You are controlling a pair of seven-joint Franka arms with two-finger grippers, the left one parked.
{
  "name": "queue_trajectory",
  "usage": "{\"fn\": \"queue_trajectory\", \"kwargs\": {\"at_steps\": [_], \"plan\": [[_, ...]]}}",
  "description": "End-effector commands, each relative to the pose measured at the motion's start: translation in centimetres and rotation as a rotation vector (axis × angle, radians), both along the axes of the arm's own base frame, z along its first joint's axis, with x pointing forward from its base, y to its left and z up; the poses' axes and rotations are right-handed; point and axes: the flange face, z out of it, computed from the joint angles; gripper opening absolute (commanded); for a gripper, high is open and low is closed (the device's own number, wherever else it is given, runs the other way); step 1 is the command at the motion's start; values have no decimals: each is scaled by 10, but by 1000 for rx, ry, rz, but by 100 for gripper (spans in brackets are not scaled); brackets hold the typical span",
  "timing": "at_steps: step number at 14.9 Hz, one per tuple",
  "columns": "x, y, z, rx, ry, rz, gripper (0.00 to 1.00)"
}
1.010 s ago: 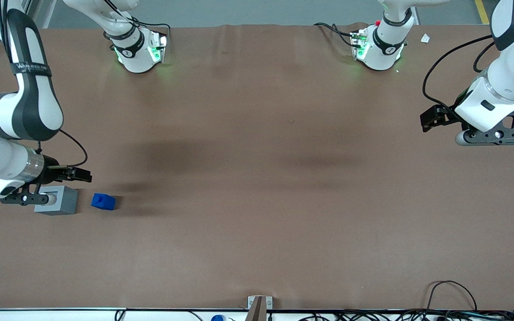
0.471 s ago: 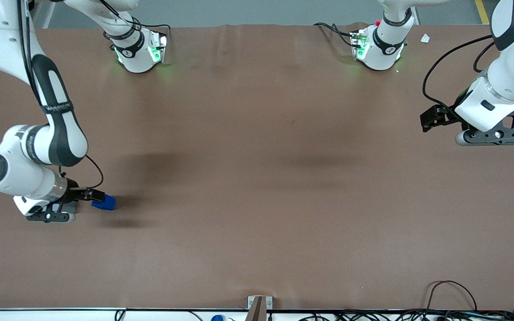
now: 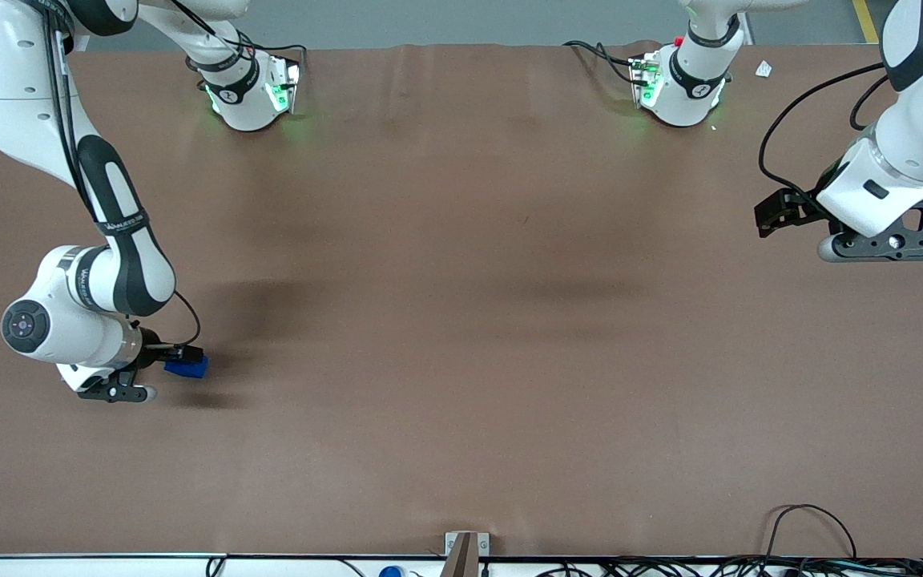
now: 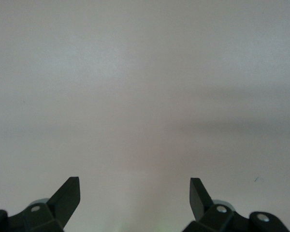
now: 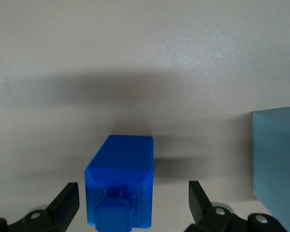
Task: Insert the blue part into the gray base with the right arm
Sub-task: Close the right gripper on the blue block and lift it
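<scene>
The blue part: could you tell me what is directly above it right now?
The gripper hangs open over the blue part, one of its fingers on each side. In the front view the arm hides the gray base.

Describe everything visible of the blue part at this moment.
The blue part is a small bright blue block, apparently plastic, with smooth faces, a chamfered edge and a raised stub with a notch on the face toward the wrist camera. It rests on the brown table, apart from the gray base beside it. The gripper is open, one finger to each side of the block, neither visibly touching it. From the front, the arm partly covers the block.
</scene>
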Motion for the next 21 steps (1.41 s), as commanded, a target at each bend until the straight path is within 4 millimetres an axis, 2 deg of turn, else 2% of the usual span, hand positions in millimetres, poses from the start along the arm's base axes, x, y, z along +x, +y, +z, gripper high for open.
{"fn": "queue_trajectory", "kwargs": {"at_steps": [1,6,10,13,17,20,21], "plan": [[0,1,8,10,-2,-14,97],[2,5,12,10,-5,-7,84],[4,5,17,11,9,-6,70],[8,3,24,11,-5,-11,55],[9,3,24,10,-7,-9,23],[9,3,25,10,-8,6,7],[9,3,31,9,-8,9,5]]}}
